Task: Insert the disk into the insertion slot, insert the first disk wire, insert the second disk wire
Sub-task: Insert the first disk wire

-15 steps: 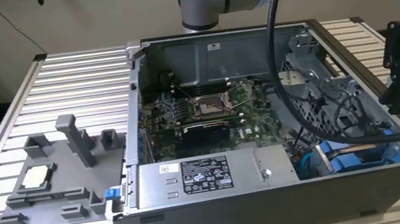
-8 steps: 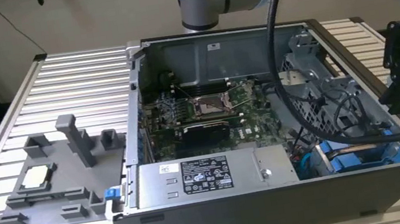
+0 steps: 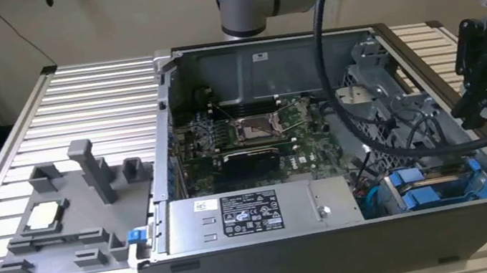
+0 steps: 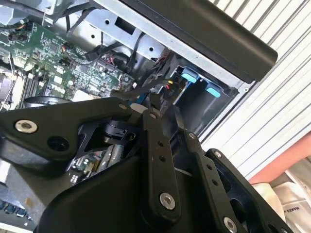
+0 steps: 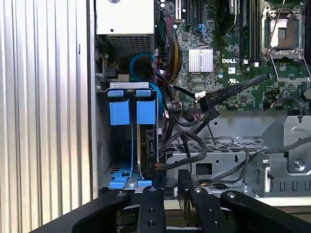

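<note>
The disk (image 5: pixel 148 145) sits in the insertion slot (image 3: pixel 482 184), down in the lower right of the exterior view, just beside the grey power supply box (image 3: pixel 246 216). It stands on its edge, so in the first wrist view just a narrow dark side of it shows, lined up with one of the two blue tabs (image 5: pixel 146 111) — the other half of the bay, at the second tab, looks hollow. Its long axis runs along the bay. In the exterior view that's roughly left to right, tab end toward the power supply box, far end toward the case's right wall. Which way the label face points can't be made out.

The gripper (image 3: pixel 469 119) hangs at the right edge of the exterior view, above the case's right wall and well up off the slot, holding nothing. Its fingers (image 5: pixel 149 199) are pulled almost together — only a thin gap between them, with nothing clamped in it. In both wrist views they aim toward the blue bay.

A black wire plug (image 5: pixel 204 103) on a flat black lead lies over the edge of the green board (image 5: pixel 228 82), apart from the disk, among loose black cables. A thick black hose (image 3: pixel 321 59) from the arm drapes across the open case (image 3: pixel 339 260).
</note>
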